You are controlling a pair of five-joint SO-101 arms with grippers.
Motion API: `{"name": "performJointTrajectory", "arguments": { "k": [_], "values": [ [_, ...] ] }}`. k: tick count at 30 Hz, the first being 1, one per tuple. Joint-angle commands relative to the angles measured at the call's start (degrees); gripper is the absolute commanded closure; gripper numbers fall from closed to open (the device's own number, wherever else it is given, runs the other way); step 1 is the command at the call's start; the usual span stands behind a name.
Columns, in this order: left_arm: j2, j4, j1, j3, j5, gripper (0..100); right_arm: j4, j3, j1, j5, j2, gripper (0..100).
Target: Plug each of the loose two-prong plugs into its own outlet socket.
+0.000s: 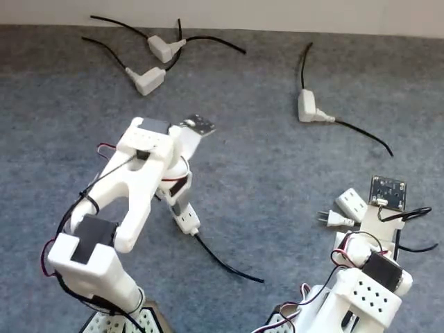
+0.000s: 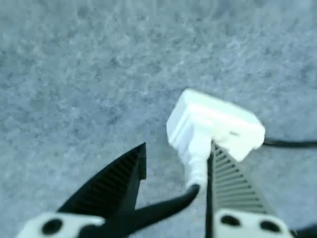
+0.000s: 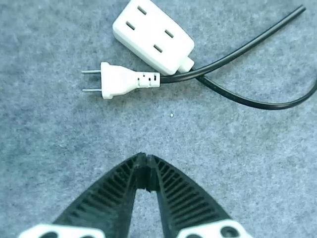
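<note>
High view: left arm (image 1: 139, 180) leans over the mid-bench (image 1: 263, 159), with a white cord end (image 1: 186, 220) and its black cable (image 1: 229, 263) under the tip. Right arm (image 1: 368, 284) sits low at near right, with the two-prong plug (image 1: 334, 220) and outlet block (image 1: 350, 202) just beside each other ahead of it. More cord ends (image 1: 159, 48) lie at the far side, some close together at the left, others apart at the right. Left wrist view: left pincer (image 2: 177, 148) is partly open, straddling the white cord end's neck, which sits just beside one finger, not clamped. Prongs or slots are hidden, so can't tell plug from socket. Right wrist view: right pincer (image 3: 147, 159) is fully closed and empty. The plug lies flat close ahead, prongs not aimed at the block. Handling guess: plugs are light, hard smooth plastic, likely slippery. The cable looks stiffish and will drag or twist them. Best hold is across the plug's flat body behind the prongs, not the cable.
</note>
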Motion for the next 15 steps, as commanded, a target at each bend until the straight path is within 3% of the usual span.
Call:
{"name": "performJointTrajectory", "arguments": {
  "k": [1,5,10,15],
  "values": [
    [-0.1,11.1,0.6,-7.2,0.5,77,-0.9,-0.5,0.2,-0.2,-1.0,99.1],
    [-0.1,16.8,1.4,-10.0,5.6,74,-0.9,-0.5,0.2,-0.1,-1.0,99.1],
    [-5.1,14.4,4.2,-9.5,12.5,74,-0.9,-0.5,0.2,-0.1,-1.0,99.1],
    [-13.2,5.2,10.1,-2.4,34.2,74,-1.7,-0.4,0.2,-0.1,-1.0,99.1]
  ]
}}
